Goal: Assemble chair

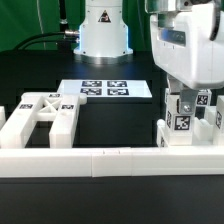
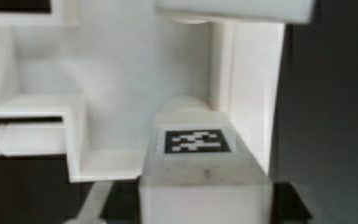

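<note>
One glossy white tagged block [image 1: 184, 122] sits beneath the claw [image 1: 190, 98], whose grip I cannot tell.

gripper [image 1: 188, 103] jaws seemingly hidden among chair parts [image 1: 178, 128] | arm [image 1: 105, 28] cut off at top | wrist view blurred

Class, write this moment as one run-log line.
claw: low over tagged white parts, grip unclear | cross-braced frame: lying apart, exterior view's left

You seem to be in a robot lab: an arm's base [image 1: 104, 30] at a black table [image 1: 115, 128], a marker board [image 1: 104, 89] lying on it, white parts [image 1: 40, 120] bearing square tags [image 1: 183, 123].
</note>
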You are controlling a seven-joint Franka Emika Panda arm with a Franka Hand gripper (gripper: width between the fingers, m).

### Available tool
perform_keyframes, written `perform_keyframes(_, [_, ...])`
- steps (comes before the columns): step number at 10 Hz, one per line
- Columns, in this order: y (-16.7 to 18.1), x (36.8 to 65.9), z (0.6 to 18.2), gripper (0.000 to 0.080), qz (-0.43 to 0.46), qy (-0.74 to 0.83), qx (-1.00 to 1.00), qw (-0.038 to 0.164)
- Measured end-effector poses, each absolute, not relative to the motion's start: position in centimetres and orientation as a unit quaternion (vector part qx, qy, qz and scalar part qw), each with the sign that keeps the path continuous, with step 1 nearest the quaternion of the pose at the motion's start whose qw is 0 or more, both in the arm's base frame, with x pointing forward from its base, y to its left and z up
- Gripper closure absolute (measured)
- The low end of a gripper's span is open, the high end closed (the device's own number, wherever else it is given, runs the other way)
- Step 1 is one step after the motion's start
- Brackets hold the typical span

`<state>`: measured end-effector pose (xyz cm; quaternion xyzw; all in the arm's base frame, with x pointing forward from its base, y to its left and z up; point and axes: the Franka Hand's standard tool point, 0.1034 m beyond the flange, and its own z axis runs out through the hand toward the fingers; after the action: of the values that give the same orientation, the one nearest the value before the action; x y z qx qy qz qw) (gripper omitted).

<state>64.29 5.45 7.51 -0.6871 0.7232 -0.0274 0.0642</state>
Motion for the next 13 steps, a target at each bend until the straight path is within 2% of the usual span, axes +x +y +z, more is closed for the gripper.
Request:
perform_keyframes(2, [5.47, 64.31, 7.51, 0.0512, -0.024, 0.741, -0.668, 0.068])
perform_keyframes(3, [5.5, 64.3, 7.51, 0.0423, -0.026, 0.726, -0.684, 0.067])
perform_keyframes(4, [5.61, 64.3, 7.54, 0.0423, -0.027, 0.711, -0.7, 0.066])
perform_keyframes(5, [5.95, 64.3, 7.59, 0.0236, -0.03, 0.679, -0.731, 0.065])
perform_keyframes(6, [6.11, 64.3, 7.59, 0.0169, -0.035, 0.624, -0.778, 0.063])
perform_keyframes(9, [6.03, 64.29, 7.57, 0.0153, -0.042, 0.533, -0.843, 0.059])
perform_keyframes(13, [5.7, 64.3, 7.57, 0.0151, -0.055, 0.315, -0.947, 0.042])
